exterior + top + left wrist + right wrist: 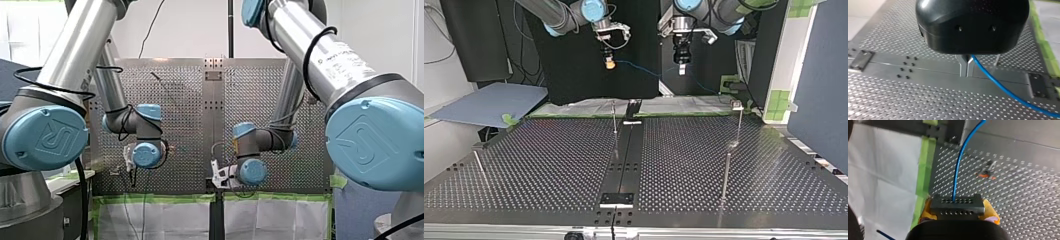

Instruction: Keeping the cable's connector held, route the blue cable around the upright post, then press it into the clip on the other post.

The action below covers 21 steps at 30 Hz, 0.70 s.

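My left gripper [966, 67], black with metal fingers, is shut on the blue cable [1003, 88], which trails away beside it over the perforated table. My right gripper [958, 214], with yellow pads, is shut on the dark grey connector [957, 203]; the blue cable [958, 165] leaves the connector's face and runs ahead. In the top view both grippers hang above the table's far edge, my right gripper [609, 63] at the left and my left gripper [681, 67] at the right, with the cable [644, 70] sagging between them. A thin upright post [614, 120] stands centrally; a clip-topped post [739, 117] stands at the right.
Another upright rod [726, 172] stands nearer the top view's front right, and a short one [479, 167] at the left edge. A dark centre strip [626, 150] divides the perforated table [549, 165]. Green tape and white sheeting [885, 177] border the far edge.
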Available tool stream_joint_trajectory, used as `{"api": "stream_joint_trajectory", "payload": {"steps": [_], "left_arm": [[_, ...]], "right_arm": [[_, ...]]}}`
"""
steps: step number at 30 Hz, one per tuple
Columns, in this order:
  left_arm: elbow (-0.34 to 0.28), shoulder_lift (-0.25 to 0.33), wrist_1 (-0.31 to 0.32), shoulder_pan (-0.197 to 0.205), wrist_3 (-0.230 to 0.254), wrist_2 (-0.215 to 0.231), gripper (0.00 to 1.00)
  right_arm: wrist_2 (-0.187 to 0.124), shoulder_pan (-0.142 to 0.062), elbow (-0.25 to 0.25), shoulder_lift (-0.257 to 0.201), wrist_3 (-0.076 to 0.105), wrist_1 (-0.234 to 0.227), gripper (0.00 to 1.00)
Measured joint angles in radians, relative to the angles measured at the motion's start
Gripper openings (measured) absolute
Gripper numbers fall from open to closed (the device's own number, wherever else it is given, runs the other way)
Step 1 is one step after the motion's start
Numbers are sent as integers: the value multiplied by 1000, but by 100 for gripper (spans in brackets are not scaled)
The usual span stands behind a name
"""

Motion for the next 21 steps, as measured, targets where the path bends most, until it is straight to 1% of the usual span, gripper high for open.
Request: {"api": "stream_joint_trajectory", "payload": {"steps": [2, 3, 6, 7, 9, 11, 15, 21], "left_arm": [[0, 21, -14, 3, -16, 0, 0], [0, 30, -19, 4, -20, 0, 0], [0, 60, -43, 8, -21, 1, 0], [0, 69, -51, 10, -20, 1, 0], [0, 89, -71, 14, -18, 1, 0], [0, 109, -90, 19, -19, -2, 0], [0, 144, -124, 28, -21, -3, 0], [13, 192, -173, 51, -34, 8, 0]], "right_arm": [[-15, -3, -6, -16, 16, 7, 0], [-26, -4, -12, -27, 27, 14, 0], [-55, -4, -34, -56, 51, 38, 0], [-63, -3, -41, -65, 55, 46, 0], [-76, -1, -58, -83, 61, 63, 0], [-82, 0, -75, -100, 63, 80, 0], [-87, 1, -113, -138, 64, 117, 0], [-93, 2, -163, -188, 64, 154, 0]]}}
